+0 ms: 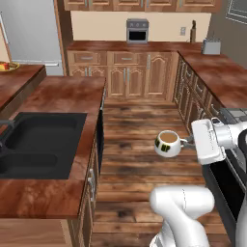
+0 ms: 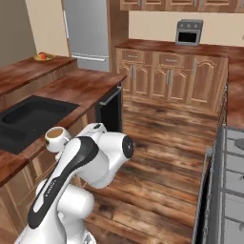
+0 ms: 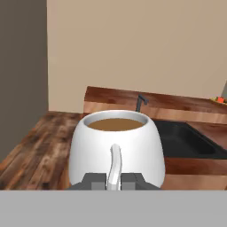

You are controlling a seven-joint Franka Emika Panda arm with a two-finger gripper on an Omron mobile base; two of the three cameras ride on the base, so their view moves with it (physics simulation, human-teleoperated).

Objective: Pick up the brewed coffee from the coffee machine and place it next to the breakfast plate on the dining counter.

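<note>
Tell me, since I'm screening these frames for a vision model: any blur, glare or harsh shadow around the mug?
Left base view: mug soft-edged, its dark markings smeared; lighting flat, no shadow under it on the floor. Right base view: mug small but legible; the island counter shows pale sheen, no blown-out glare. Hand view: mug evenly lit, handle clamped in the gripper.

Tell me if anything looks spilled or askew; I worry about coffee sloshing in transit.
Nothing stands out. The mug sits upright in the gripper, which is shut on its handle, above the floor between the counters. The coffee surface looks level below the rim, with no drips on the mug's side or on the dining counter.
</note>
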